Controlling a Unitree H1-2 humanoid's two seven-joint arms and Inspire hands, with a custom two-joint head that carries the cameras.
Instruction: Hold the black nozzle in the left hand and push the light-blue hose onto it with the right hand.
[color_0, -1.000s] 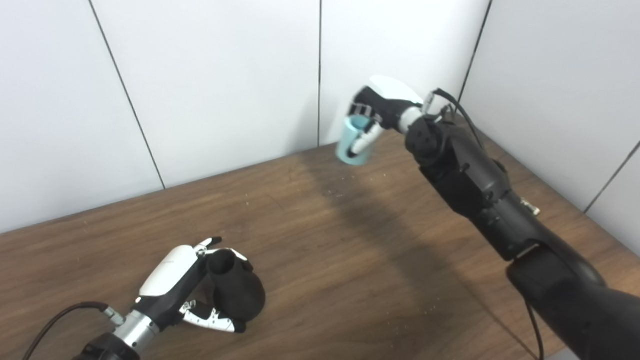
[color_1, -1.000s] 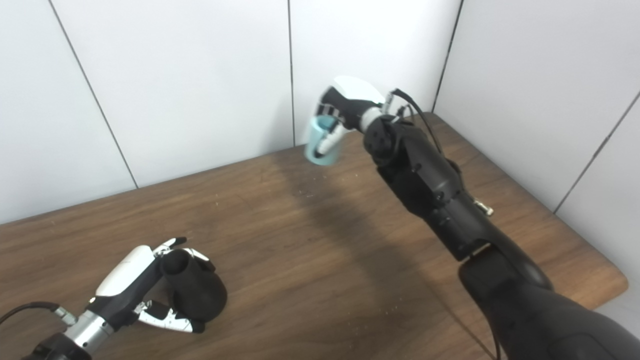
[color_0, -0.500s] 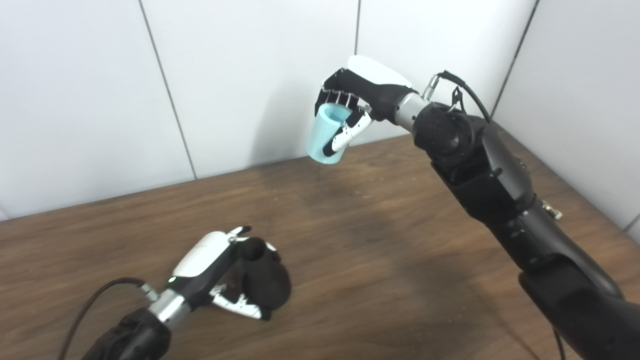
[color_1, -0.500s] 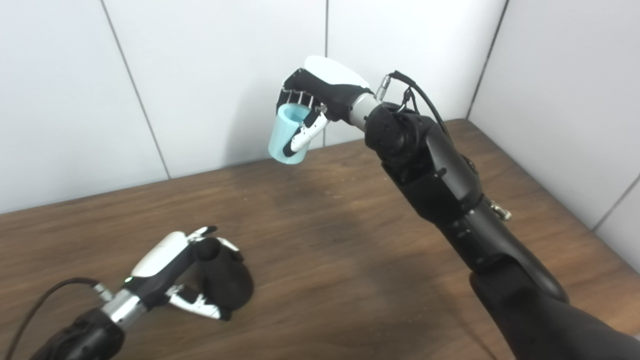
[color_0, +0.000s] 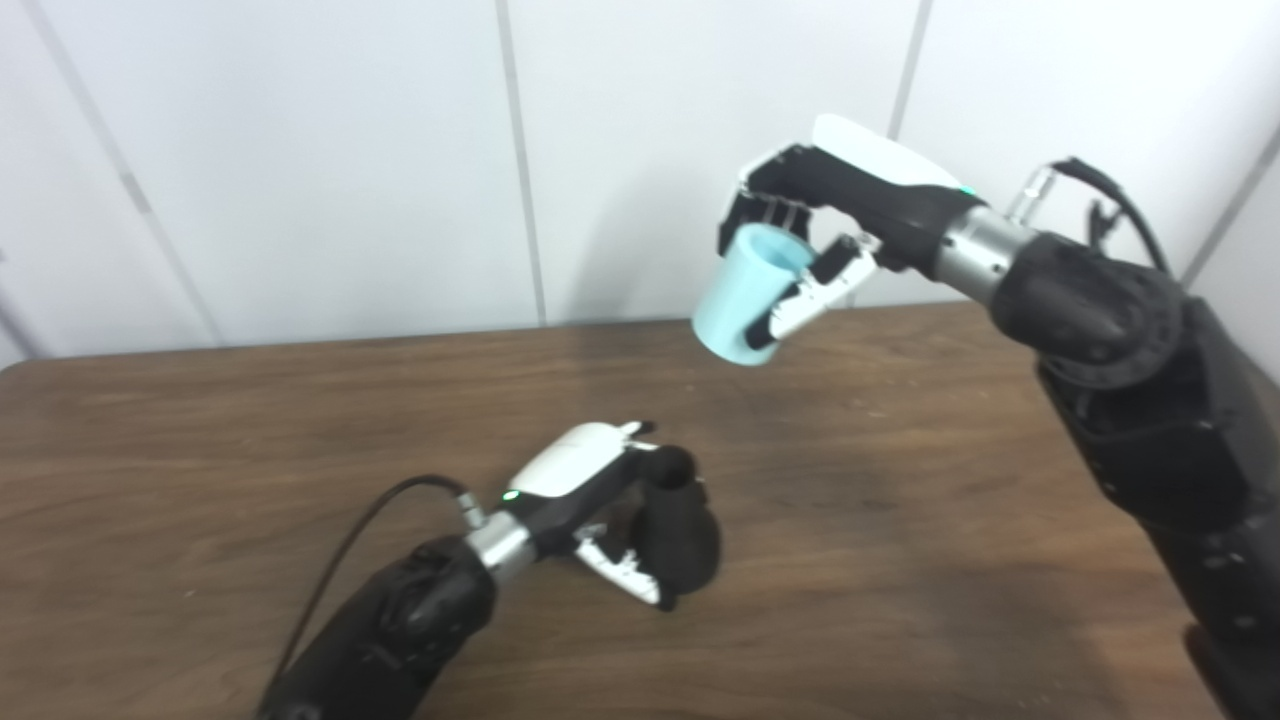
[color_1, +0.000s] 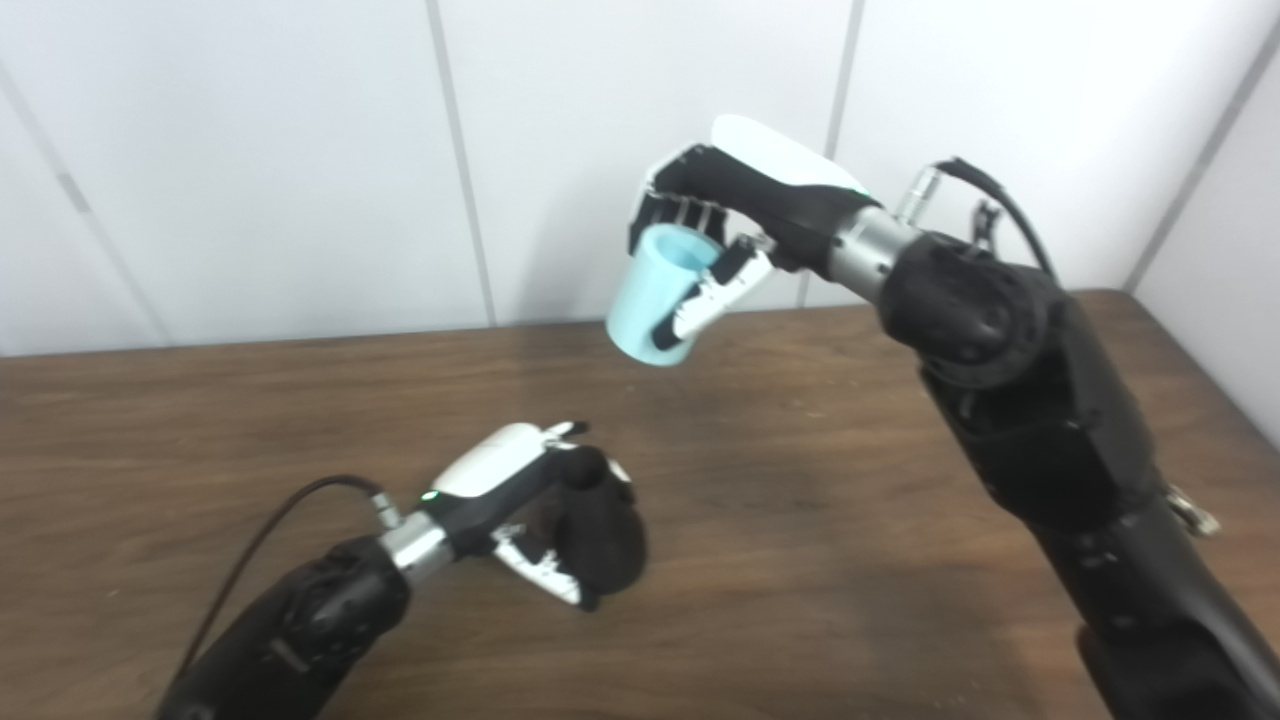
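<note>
Left hand (color_0: 590, 495) wrapped around black nozzle (color_0: 683, 530) low over wooden counter (color_0: 200, 430), right hand (color_0: 840, 215) clasping light-blue hose (color_0: 742, 295) raised near the wall, nozzle and hose well apart.

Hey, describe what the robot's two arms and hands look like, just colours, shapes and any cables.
Both arms are bulky matte black with rounded joint housings. Each ends in a silver metal wrist ring. The left hand and right hand have glossy white back shells, black palms and fingers with white-and-black segments. A small green light glows near each wrist. A black cable loops out beside each wrist.
</note>
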